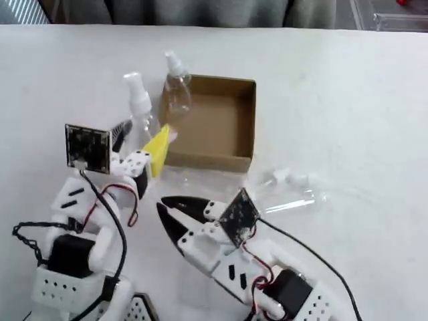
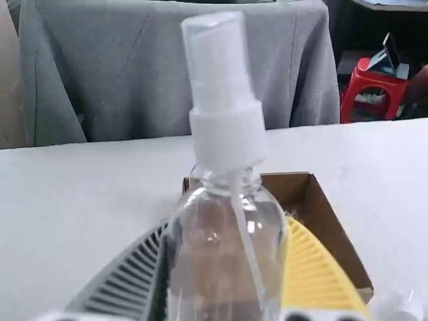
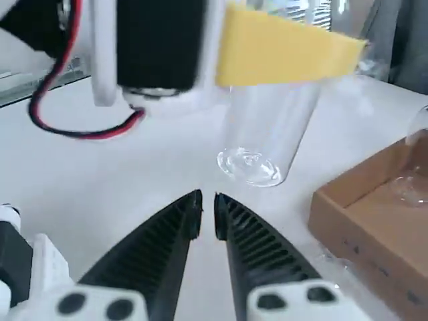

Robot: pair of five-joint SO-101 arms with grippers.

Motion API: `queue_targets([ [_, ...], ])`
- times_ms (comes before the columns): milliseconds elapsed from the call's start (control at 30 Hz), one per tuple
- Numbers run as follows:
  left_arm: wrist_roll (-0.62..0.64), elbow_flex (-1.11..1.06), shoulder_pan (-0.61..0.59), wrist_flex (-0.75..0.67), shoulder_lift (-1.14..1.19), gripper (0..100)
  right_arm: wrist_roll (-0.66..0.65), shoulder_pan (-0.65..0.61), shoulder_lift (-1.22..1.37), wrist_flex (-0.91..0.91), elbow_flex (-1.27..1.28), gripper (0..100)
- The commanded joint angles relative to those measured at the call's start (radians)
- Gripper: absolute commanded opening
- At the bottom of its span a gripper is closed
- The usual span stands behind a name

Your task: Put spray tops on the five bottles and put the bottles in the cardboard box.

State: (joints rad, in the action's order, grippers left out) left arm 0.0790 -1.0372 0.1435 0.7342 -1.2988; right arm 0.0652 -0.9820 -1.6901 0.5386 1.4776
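**Left claw grips a capped bottle beside the box**

Black ribbed fingers of the right claw (image 3: 207, 200) sit nearly together, a thin gap between the tips and nothing held. Just ahead of this claw and a little above it hangs a clear plastic bottle with a white spray top (image 1: 140, 120), its round base appearing to be off the white counter (image 1: 334, 100). The left claw (image 1: 144, 137) is clamped on that bottle's body, one yellow finger (image 2: 314, 274) and one grey finger (image 2: 130, 274) pressing either side, with the spray top rising upright above them.

Just beyond the left claw's yellow finger lies the open square cardboard box (image 1: 207, 160). A second clear spray-topped bottle (image 1: 177, 90) stands upright in the box corner nearest the held bottle. Off to the right claw's outer side, near the box's front corner, more clear bottles with white tops (image 1: 291, 197) lie on the counter; their number is hard to tell.
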Motion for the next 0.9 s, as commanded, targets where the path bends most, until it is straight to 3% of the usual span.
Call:
queue_targets([
  [0, 0.012, 0.075, 0.067, 0.063, -0.065, 4, -0.006, -0.012, -0.061, -0.111, 0.077, 1.5],
  [133, 0.012, 0.080, 0.150, 0.123, -0.136, 4, -0.006, -0.051, -0.076, -0.232, 0.180, 1.5],
  [433, 0.008, 0.068, 0.157, 0.140, -0.159, 4, -0.006, -0.068, -0.073, -0.325, 0.213, 1.5],
  [867, 0.006, 0.035, 0.157, 0.187, -0.314, 4, -0.006, 0.061, -0.068, -0.323, 0.213, 1.5],
])
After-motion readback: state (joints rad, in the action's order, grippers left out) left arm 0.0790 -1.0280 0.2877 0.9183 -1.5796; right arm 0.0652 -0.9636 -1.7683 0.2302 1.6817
